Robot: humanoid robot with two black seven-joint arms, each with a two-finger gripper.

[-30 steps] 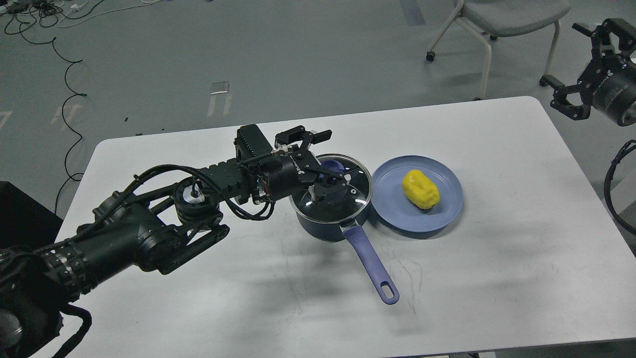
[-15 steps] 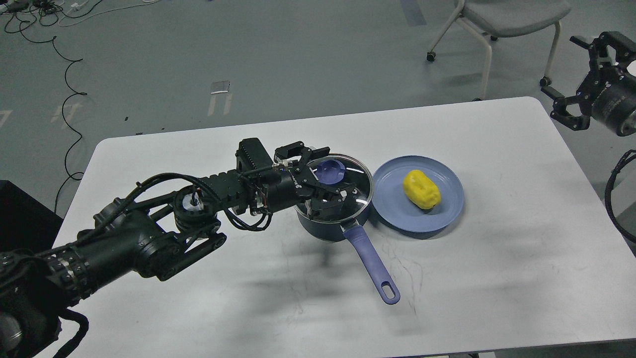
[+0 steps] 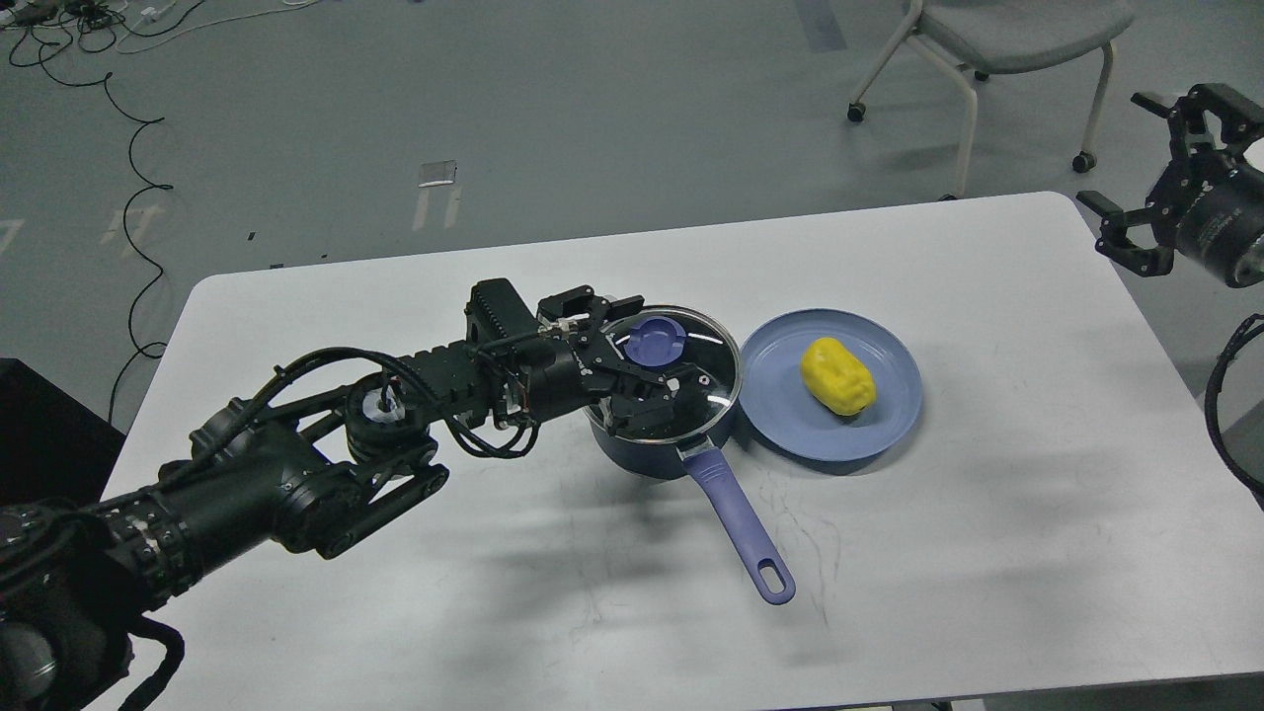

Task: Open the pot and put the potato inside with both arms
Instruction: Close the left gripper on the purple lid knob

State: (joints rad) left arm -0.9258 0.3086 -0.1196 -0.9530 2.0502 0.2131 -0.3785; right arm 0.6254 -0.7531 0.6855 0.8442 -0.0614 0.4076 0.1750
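A dark blue pot [image 3: 660, 449] with a long purple handle [image 3: 739, 525] stands mid-table. Its glass lid [image 3: 703, 363] is on, with a purple knob [image 3: 655, 343]. My left gripper [image 3: 644, 348] is open, its fingers on either side of the knob, one behind it and one in front over the glass. A yellow potato [image 3: 837, 375] lies on a blue plate [image 3: 780, 415] just right of the pot. My right gripper [image 3: 1150, 178] is open and empty, held in the air beyond the table's right edge.
The white table [image 3: 987, 553] has its far edge behind the pot and its right edge near my right arm. A grey chair [image 3: 997, 39] stands on the floor at the back right. Cables [image 3: 118, 128] lie on the floor at the back left.
My left gripper has dropped and pulled back slightly, so its fingers now straddle the lid knob. My right gripper has drifted a little down and right.
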